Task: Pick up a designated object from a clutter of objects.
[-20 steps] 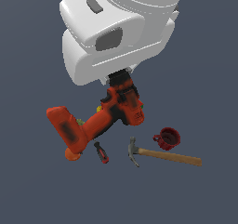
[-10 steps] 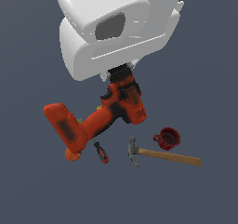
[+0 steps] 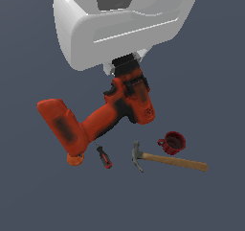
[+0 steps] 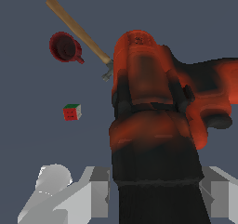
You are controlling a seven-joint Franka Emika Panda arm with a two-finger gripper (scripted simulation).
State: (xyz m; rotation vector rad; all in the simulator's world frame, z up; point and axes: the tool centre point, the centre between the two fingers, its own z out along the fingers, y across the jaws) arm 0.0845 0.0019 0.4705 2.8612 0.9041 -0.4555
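The orange-red, pistol-shaped cordless power drill with black patches (image 3: 103, 117) hangs tilted, its chuck end tucked under the white arm housing (image 3: 119, 26), which partly hides the fingers in the exterior view. In the wrist view, grey fingers (image 4: 95, 190) press either side of the drill's dark body, clamped on it. Below the drill lie a small red-and-black screwdriver (image 3: 104, 157), a wooden-handled hammer (image 3: 167, 160) and a red mug (image 3: 172, 143). An orange ball (image 3: 75, 159) peeks from behind the drill's battery base, mostly hidden. A colourful cube (image 4: 72, 112) shows only in the wrist view.
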